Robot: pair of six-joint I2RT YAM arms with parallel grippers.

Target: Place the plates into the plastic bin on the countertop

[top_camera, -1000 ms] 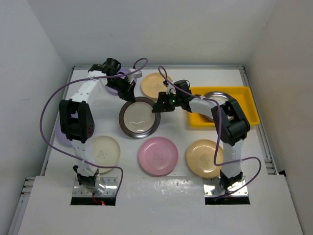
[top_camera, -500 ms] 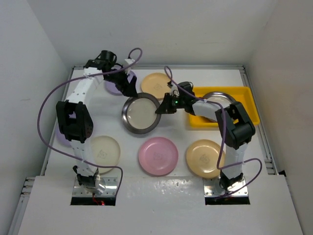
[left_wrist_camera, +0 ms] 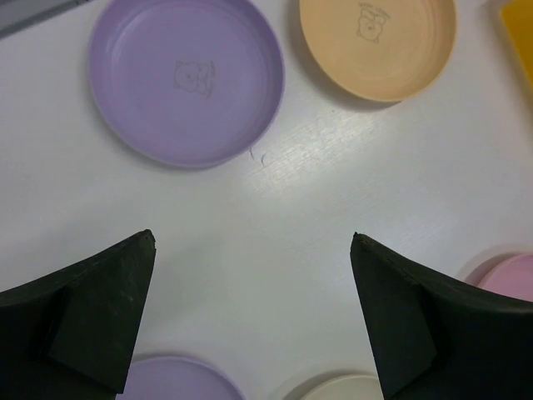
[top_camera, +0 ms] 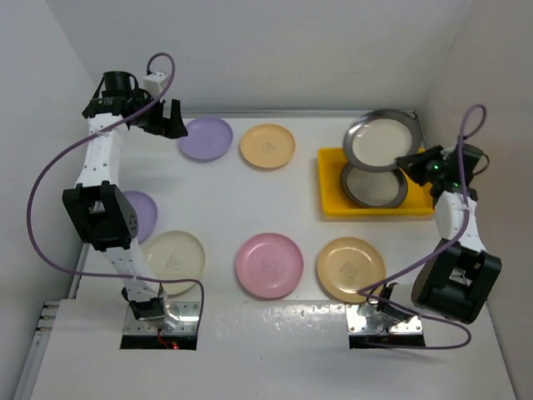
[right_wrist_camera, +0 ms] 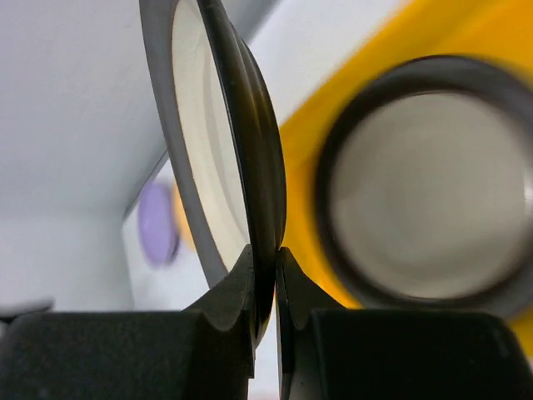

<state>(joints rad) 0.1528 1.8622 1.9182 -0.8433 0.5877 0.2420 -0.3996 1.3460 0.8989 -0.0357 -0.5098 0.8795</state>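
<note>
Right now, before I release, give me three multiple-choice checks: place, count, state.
1. Where is the unheld dark-rimmed, cream-centred round plate? A in the shallow bright yellow plastic bin; B beside the pink plate; C in the left gripper.
2. How many loose plates lie on the flat white countertop outside the bin? A three; B six; C nine.
3. The right gripper is: A open; B shut on the other dark-rimmed plate; C out of view.
Answers: A, it lies inside the bin's walls; B, the top view shows six; B, its fingers pinch that plate's rim.
</note>
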